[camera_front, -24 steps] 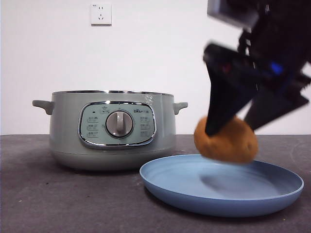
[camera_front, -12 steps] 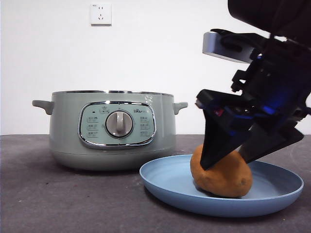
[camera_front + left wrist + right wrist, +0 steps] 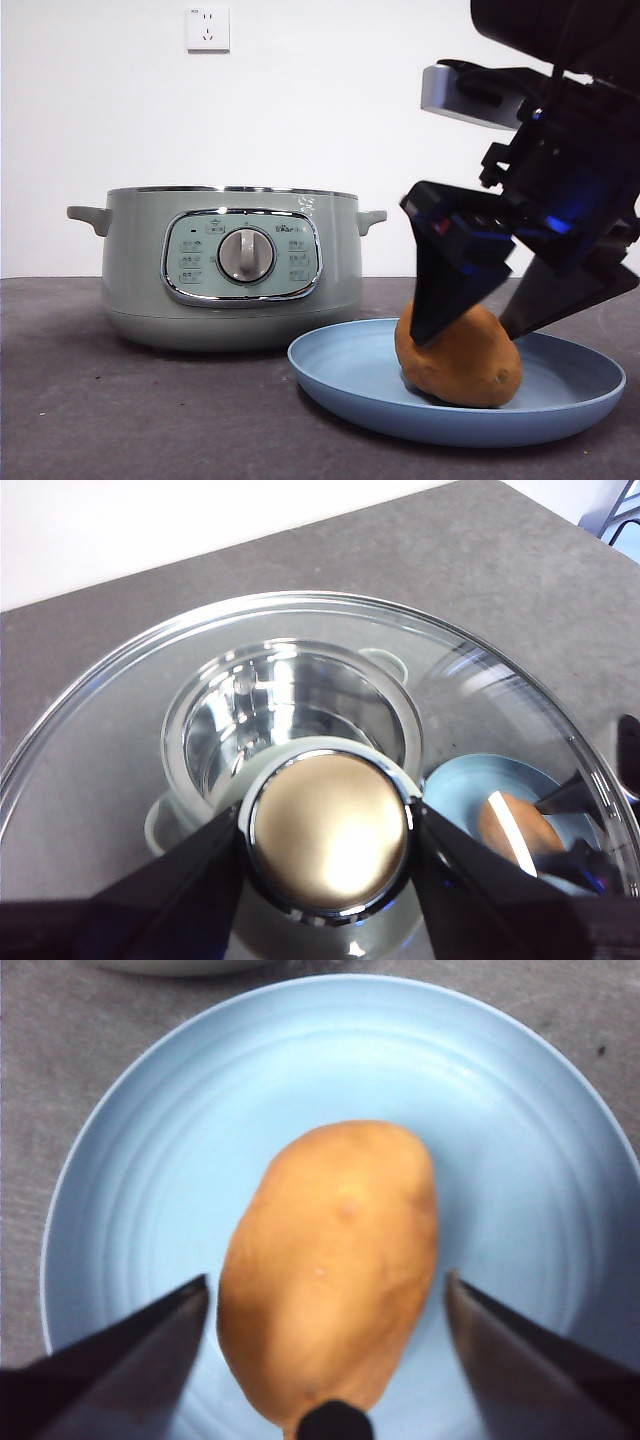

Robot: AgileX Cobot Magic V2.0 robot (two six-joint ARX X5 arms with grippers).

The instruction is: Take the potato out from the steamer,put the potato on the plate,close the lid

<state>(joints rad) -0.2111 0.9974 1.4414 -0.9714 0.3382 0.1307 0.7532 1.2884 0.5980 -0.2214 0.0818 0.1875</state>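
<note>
My right gripper (image 3: 485,325) hangs lower right of frame, jaws wide around the potato (image 3: 460,358) on the plate (image 3: 340,372); left gripper (image 3: 328,842) clamps the lid (image 3: 130,720).

Even bright light. Glare on my lid (image 3: 320,780) knob and glass; my jaws blur at the frame's lower edge.

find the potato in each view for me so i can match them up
Front view: the potato lies on the plate, right of the steamer, under the right pincer.
Left wrist view: seen through the glass lid that the left pincer holds, small, on the plate beside the steamer.
Right wrist view: the potato fills the centre, between the open jaws.
Shared landmark: the light-blue plate.
</note>
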